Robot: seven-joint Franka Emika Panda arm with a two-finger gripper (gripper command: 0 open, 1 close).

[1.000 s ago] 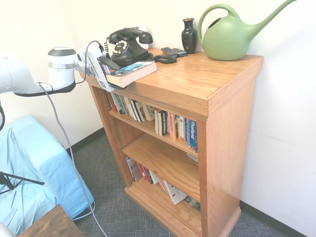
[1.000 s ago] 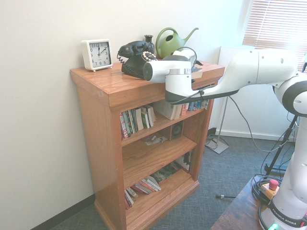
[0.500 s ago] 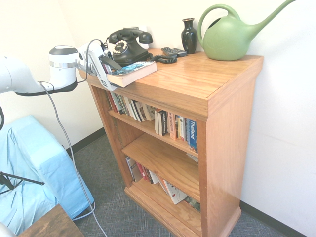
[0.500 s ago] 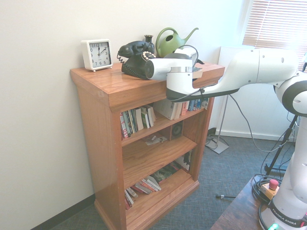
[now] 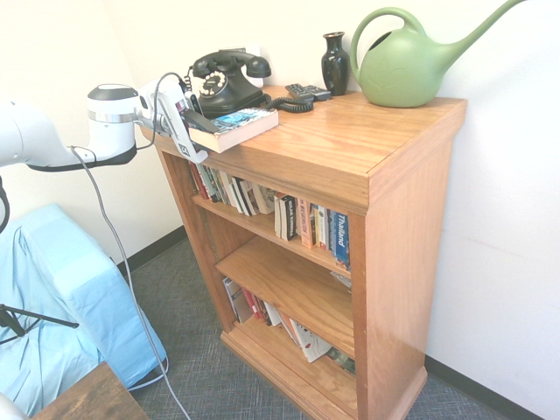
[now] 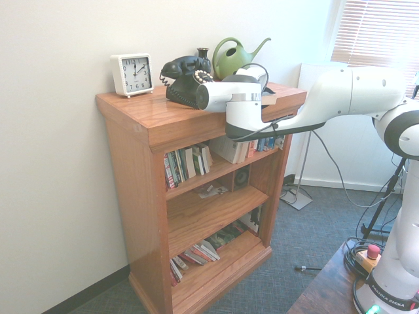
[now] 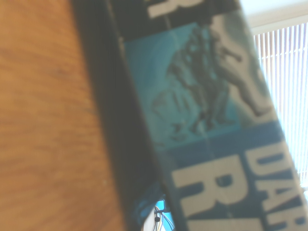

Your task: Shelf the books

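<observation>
The book (image 5: 238, 124), a thick paperback with a dark blue-teal cover and cream page edges, lies flat at the front left corner of the bookcase top (image 5: 350, 140). My gripper (image 5: 198, 129) reaches in from the left with one finger above the book's near end and one below it, shut on it. In the wrist view the glossy cover (image 7: 202, 96) with large white letters fills the right half, over the orange wood (image 7: 43, 120). In the second exterior view my wrist hides most of the book (image 6: 268, 99).
A black telephone (image 5: 226, 80), a remote (image 5: 308, 91), a dark vase (image 5: 335, 63) and a green watering can (image 5: 407, 66) stand behind the book, and a white clock (image 6: 131, 74) stands at the far end. Rows of paperbacks (image 5: 262, 199) fill the upper shelf.
The jaws have closed from wide open onto the book's near end. The book has shifted slightly and lies flatter; the arm has barely moved.
</observation>
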